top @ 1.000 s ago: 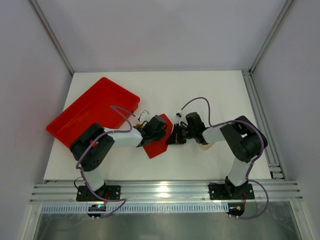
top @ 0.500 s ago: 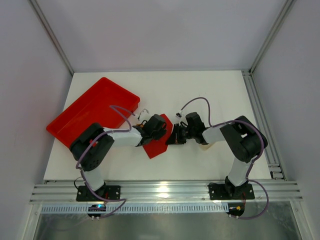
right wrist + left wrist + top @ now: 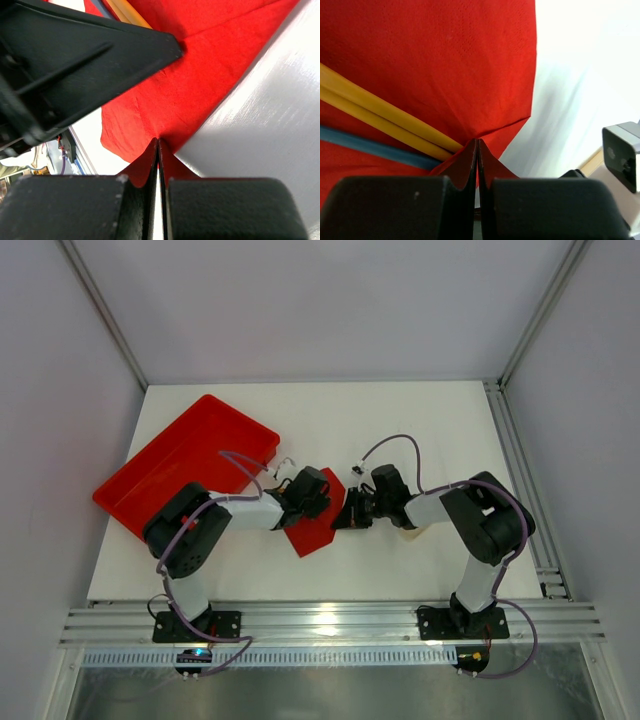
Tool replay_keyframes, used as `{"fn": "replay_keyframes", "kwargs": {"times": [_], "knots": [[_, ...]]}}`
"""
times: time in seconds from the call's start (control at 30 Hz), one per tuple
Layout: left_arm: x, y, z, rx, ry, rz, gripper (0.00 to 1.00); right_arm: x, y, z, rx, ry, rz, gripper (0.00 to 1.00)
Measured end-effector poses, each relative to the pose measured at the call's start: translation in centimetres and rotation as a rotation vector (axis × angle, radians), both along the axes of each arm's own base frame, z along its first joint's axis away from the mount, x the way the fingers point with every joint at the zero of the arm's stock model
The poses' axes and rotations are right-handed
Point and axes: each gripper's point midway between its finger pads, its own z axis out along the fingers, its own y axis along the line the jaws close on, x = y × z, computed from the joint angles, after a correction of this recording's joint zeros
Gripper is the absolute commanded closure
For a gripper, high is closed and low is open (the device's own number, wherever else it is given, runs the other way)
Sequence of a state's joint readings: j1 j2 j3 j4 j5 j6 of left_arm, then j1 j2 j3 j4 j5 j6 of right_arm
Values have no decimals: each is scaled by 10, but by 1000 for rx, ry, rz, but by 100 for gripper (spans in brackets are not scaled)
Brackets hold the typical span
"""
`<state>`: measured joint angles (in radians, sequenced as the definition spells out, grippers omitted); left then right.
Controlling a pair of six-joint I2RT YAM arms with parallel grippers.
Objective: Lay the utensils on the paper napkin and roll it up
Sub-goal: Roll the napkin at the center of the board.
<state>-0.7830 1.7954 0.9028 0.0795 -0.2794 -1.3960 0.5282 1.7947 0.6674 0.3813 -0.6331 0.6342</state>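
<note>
One paper napkin (image 3: 312, 528) is spread on the bench (image 3: 420, 420). It is pinched near the same edge by the clenched left pincer (image 3: 477, 147) and the clenched right pincer (image 3: 158, 145). Two utensils (image 3: 380, 112) are seen lying on it beside one blue strip (image 3: 370, 146). One tray (image 3: 180, 455) is set far left.

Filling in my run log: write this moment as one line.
left gripper: shut on paper napkin | right gripper: shut on paper napkin | utensils: lying on paper napkin
</note>
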Motion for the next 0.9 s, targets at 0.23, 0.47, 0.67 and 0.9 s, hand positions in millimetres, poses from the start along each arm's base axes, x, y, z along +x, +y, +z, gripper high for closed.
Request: {"fn": "replay_keyframes", "kwargs": {"times": [0.23,0.47,0.67,0.9], "knots": [[-1,-3,-4,-7,9,-9,100,0,0,0,0,0,0,96],[-1,-3,-4,-9,11,-10,100,0,0,0,0,0,0,96],[0,-4,-6,15,43,-4,100,0,0,0,0,0,0,96],[0,-3,-6,15,50,4,100,0,-1,0,-6,1,0,96]]}}
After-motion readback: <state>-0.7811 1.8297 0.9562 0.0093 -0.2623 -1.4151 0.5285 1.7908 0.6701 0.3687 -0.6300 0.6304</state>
